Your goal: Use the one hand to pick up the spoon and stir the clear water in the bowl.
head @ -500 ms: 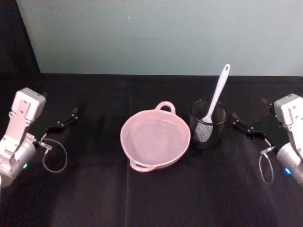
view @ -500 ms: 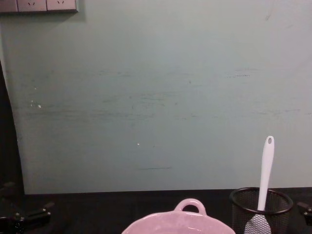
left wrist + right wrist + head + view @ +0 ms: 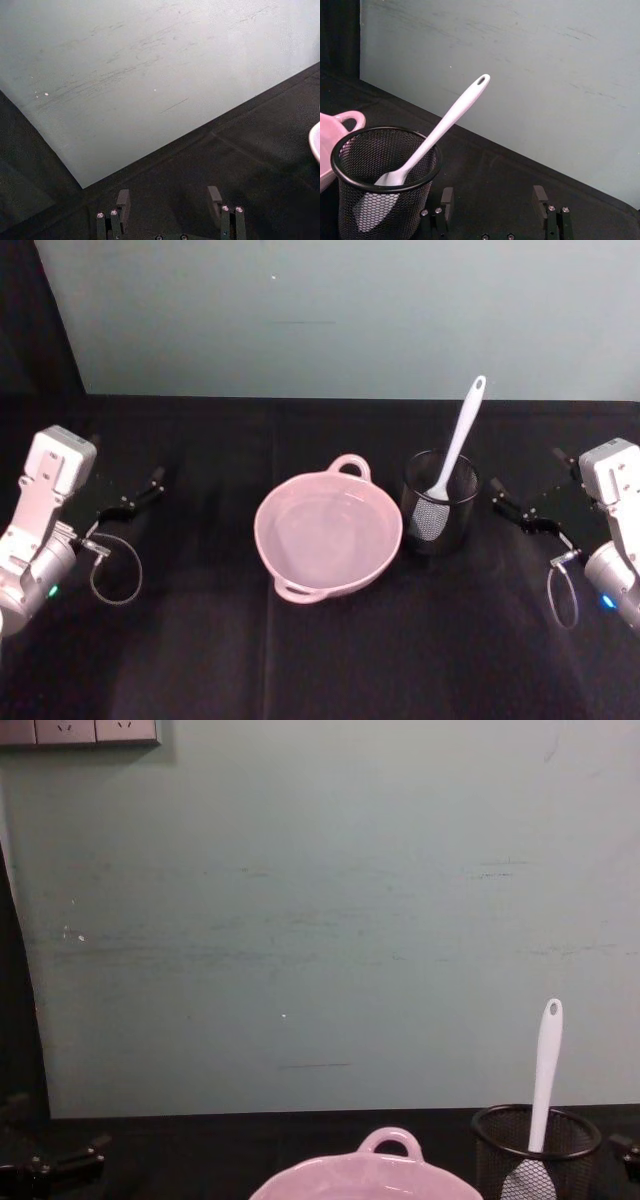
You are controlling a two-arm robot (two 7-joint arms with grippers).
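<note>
Spoon (image 3: 455,455) stands head-down in the black wire-mesh cup (image 3: 440,502), its paddle against the mesh at the bottom. The white handle leans up and back over the rim toward the far edge of the tabletop (image 3: 320,660), and I see the small hole at the handle's end well above the cup. Nothing is touching it.

The cup sits a little right of the tabletop's middle. Just beside it, on its left, the pink bowl (image 3: 268,540) takes the middle, with one loop handle turned toward the far edge and the other toward the near edge. From my feeds I cannot make out the water surface for certain.

The right gripper (image 3: 492,196) hovers near the right edge of the tabletop, apart from the cup and aimed toward it, fingers spread wide with nothing between them. The left gripper (image 3: 168,196) waits near the left edge, well away from the bowl, likewise released and empty. A pale green wall (image 3: 350,310) rises behind the far edge.
</note>
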